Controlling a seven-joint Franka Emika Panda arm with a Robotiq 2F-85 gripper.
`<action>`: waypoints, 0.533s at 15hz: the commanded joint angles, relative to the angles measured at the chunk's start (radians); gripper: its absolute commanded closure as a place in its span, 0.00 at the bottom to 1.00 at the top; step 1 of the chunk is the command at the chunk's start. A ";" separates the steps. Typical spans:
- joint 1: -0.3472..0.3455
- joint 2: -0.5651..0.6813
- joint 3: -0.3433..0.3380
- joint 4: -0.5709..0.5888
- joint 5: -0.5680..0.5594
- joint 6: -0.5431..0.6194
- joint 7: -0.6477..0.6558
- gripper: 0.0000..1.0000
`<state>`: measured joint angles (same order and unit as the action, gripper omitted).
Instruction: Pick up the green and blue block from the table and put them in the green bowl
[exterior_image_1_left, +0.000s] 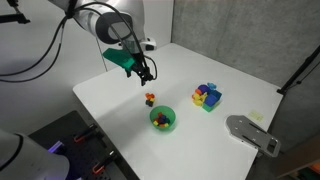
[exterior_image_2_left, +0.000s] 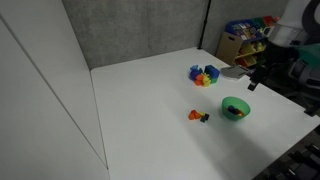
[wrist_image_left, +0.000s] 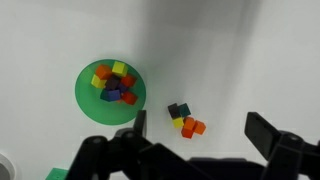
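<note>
The green bowl (wrist_image_left: 84, 102) lies at the left of the wrist view and holds several small blocks: yellow, red, orange and a dark blue one. It also shows in both exterior views (exterior_image_1_left: 171, 125) (exterior_image_2_left: 245, 104). A small cluster of blocks (wrist_image_left: 183, 118) lies on the white table just right of the bowl: a dark teal-green one, a black one, a yellow one and two orange ones. It shows in both exterior views (exterior_image_1_left: 150, 98) (exterior_image_2_left: 198, 116). My gripper (wrist_image_left: 205, 135) hangs open and empty above the table, its fingers either side of the cluster, well above it (exterior_image_1_left: 146, 76).
A blue, yellow and purple block cluster (exterior_image_1_left: 207, 96) (exterior_image_2_left: 204, 75) stands farther along the table. A grey flat object (exterior_image_1_left: 250, 133) lies near one table corner. A shelf with coloured bins (exterior_image_2_left: 245, 38) stands behind the table. The table edges are close.
</note>
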<state>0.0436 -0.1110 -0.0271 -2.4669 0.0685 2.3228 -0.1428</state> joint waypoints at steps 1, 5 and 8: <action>0.003 0.145 0.028 0.084 0.019 0.059 0.035 0.00; 0.004 0.285 0.052 0.143 0.001 0.140 0.086 0.00; 0.008 0.367 0.062 0.165 -0.006 0.208 0.115 0.00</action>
<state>0.0481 0.1764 0.0252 -2.3497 0.0715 2.4871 -0.0732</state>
